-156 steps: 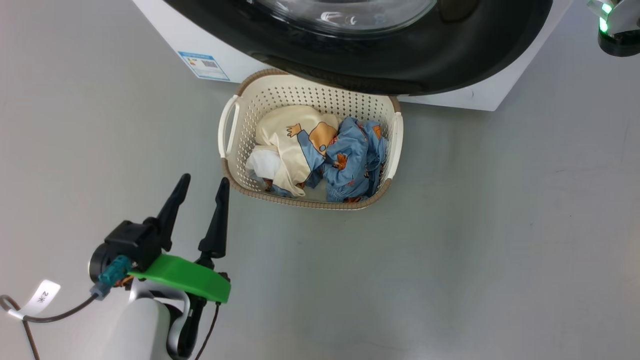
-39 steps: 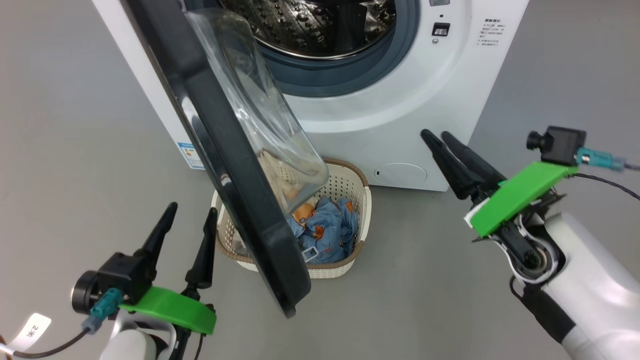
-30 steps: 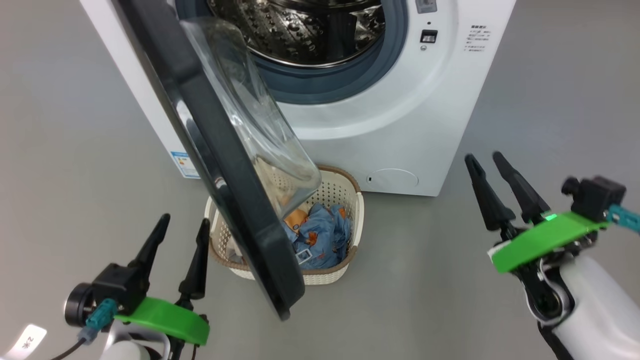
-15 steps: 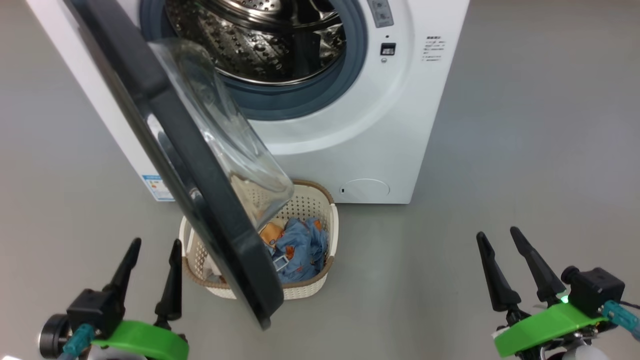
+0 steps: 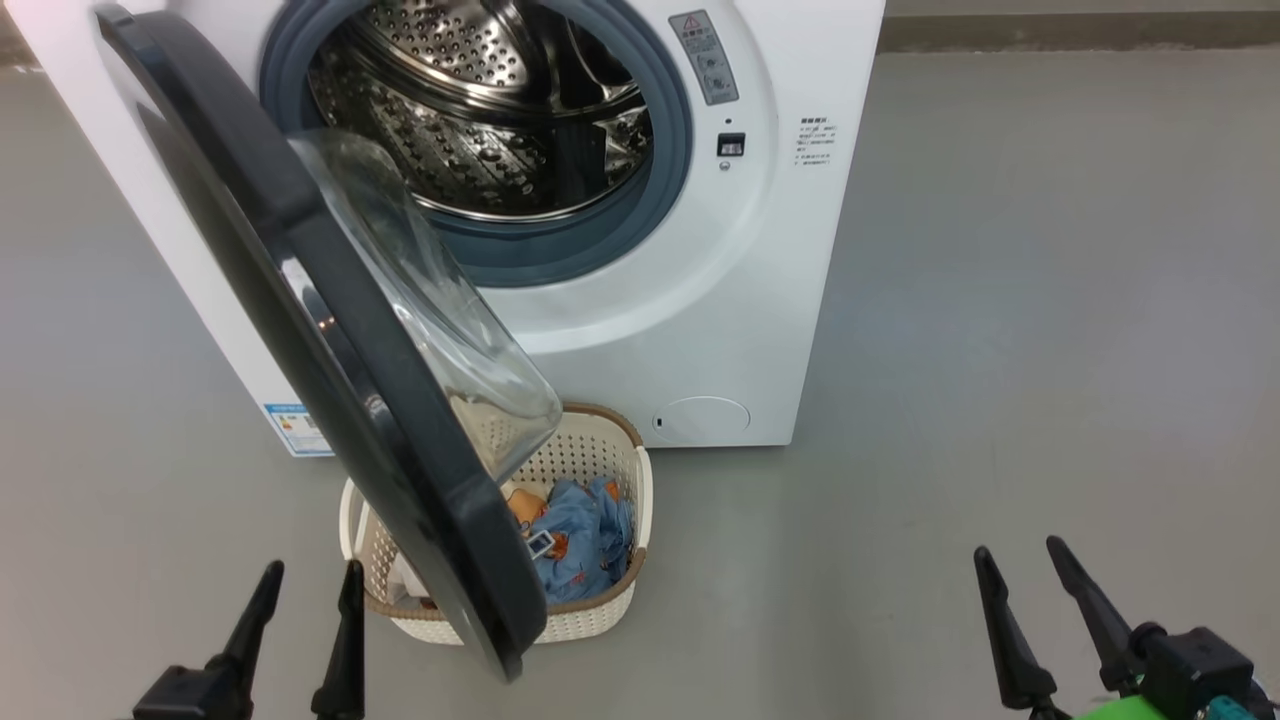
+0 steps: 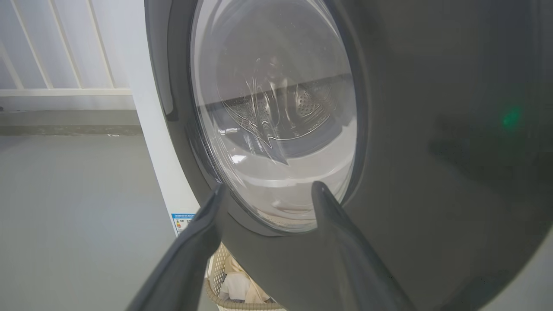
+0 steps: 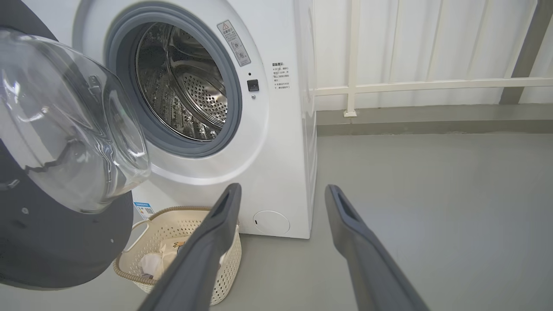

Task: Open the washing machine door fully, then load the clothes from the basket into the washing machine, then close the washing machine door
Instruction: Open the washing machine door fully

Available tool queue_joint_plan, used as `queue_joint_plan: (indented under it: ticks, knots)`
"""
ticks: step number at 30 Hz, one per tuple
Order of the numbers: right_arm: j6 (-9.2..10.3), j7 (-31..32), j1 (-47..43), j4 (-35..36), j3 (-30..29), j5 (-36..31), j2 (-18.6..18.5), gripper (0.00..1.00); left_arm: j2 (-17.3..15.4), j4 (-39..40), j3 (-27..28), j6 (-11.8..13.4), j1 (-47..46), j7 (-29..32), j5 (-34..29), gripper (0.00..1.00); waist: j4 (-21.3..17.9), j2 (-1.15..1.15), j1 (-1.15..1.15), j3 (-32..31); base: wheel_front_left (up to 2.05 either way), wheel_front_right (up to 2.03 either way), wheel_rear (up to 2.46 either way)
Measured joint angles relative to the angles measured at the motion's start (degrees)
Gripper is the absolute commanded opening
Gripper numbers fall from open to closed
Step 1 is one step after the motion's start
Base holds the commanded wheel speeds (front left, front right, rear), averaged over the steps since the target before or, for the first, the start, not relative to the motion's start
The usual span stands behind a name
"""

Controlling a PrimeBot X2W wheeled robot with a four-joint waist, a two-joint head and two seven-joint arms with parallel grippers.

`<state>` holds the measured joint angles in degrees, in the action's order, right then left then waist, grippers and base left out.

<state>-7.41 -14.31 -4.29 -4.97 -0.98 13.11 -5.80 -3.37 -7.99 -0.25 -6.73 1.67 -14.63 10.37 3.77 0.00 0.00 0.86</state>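
Left gripper [image 5: 312, 567], right gripper [image 5: 1018, 547] spread, empty. Door [image 5: 330, 400] half-open, overhangs basket [image 5: 600, 620]; reaching for clothes [image 5: 580, 530] risks striking it.

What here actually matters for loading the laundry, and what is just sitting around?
For the job: washing machine, washing machine door, basket, clothes.
Just there: white railing, blue label, filter cap.
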Motion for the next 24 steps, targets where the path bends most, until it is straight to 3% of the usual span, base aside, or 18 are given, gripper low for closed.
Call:
queue_joint_plan:
  ticks: [9, 24]
  knots:
    - [0.00, 0.0, -3.0, 1.8, -2.5, -3.0, 2.3, 1.00, 0.5, 0.6, 0.9, 0.0, 1.2, 0.0, 0.0, 1.00, -0.2, 0.00, 0.00, -1.2, 0.00, 0.00, 0.00]
    - [0.00, 0.0, -3.0, 1.7, -3.2, -4.1, 2.9, 1.00, 0.7, 0.7, 1.1, 0.0, 2.2, 0.0, 0.0, 1.00, 0.2, 0.00, 0.00, -1.3, 0.00, 0.00, 0.00]
